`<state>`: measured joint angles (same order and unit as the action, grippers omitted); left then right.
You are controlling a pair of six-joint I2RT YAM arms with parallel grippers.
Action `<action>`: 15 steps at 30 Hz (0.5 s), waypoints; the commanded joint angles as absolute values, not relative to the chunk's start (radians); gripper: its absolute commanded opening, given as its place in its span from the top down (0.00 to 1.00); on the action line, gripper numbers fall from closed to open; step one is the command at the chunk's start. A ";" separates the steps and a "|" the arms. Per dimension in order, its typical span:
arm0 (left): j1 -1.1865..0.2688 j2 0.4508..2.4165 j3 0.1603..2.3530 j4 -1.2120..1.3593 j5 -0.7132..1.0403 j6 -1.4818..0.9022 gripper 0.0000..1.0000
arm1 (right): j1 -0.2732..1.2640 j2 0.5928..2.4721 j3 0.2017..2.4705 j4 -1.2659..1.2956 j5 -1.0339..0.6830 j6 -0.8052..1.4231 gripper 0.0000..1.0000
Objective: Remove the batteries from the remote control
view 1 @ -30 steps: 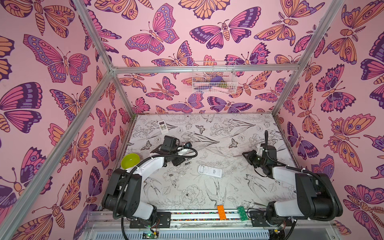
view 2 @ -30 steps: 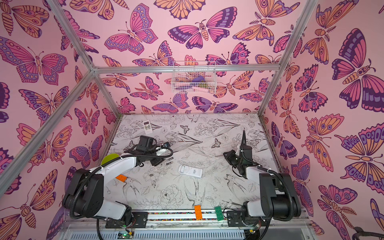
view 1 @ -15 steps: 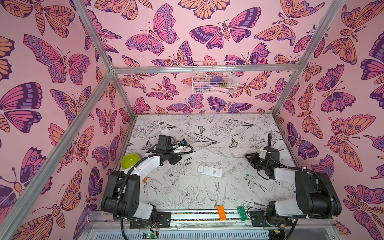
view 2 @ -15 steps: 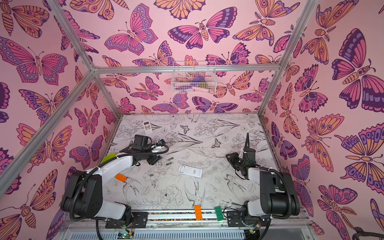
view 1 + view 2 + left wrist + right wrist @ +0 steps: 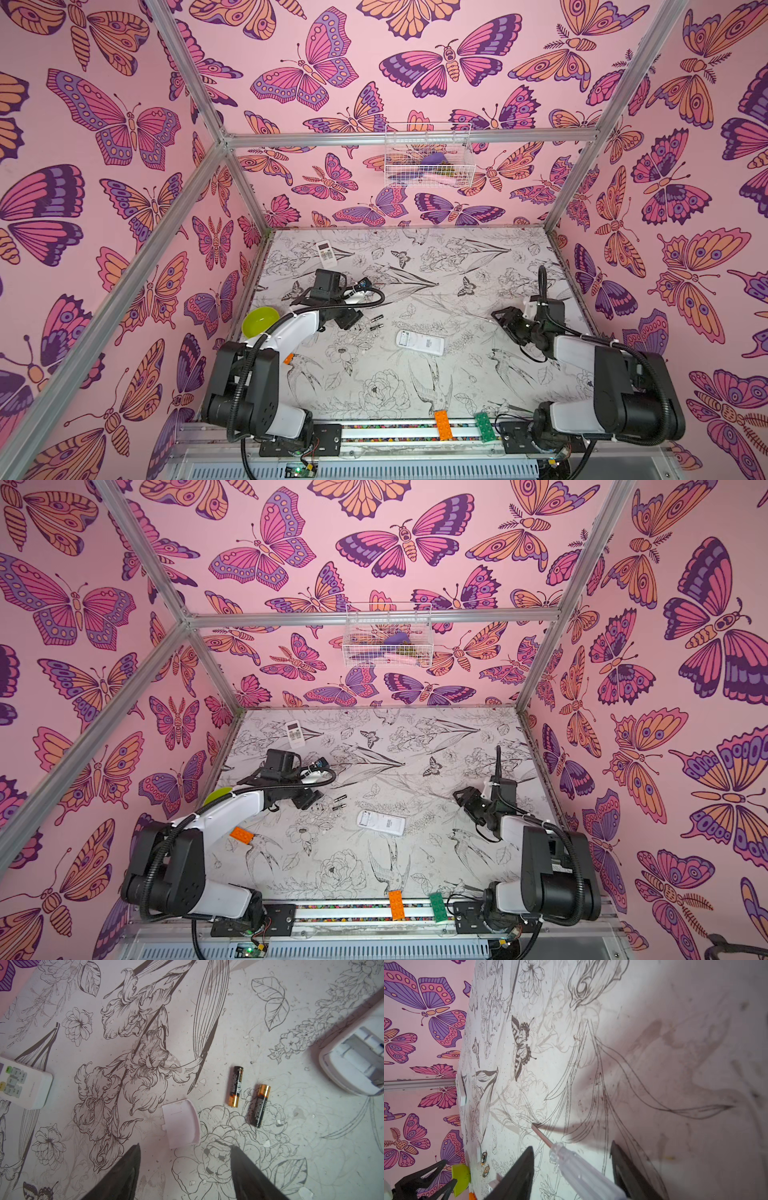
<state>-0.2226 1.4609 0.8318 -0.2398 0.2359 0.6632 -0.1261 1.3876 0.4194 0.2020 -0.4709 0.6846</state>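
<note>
Finishing unloading: black-and-gold cylindrical batteries (image 5: pixel 377 319) are lying at ten o'clock of the white plastic remote (image 5: pixel 419 343).
Left gripper (image 5: pixel 185 1145) and right gripper (image 5: pixel 572 1145) are gaping, right straddling a clear-handled screwdriver (image 5: pixel 581 1167); retreating seems next.

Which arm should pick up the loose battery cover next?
Left. The left hand, open, hovers close over the battery cover, beside the two batteries. The right hand is across the table, past the remote, with the screwdriver between its open fingers.
</note>
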 commanded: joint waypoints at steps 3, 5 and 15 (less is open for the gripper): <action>-0.216 1.463 0.850 -0.263 0.258 0.654 0.30 | -0.136 1.319 0.458 -0.095 -0.383 0.591 0.36; -0.215 1.464 0.845 -0.255 0.266 0.657 0.30 | -0.136 1.287 0.459 -0.132 -0.343 0.561 0.36; -0.209 1.468 0.862 -0.266 0.257 0.634 0.20 | -0.135 1.193 0.511 -0.247 -0.330 0.498 0.36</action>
<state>-0.2207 1.4628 0.8371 -0.2409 0.2440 0.6529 -0.1303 1.2106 0.4728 -0.1738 -0.3511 0.5373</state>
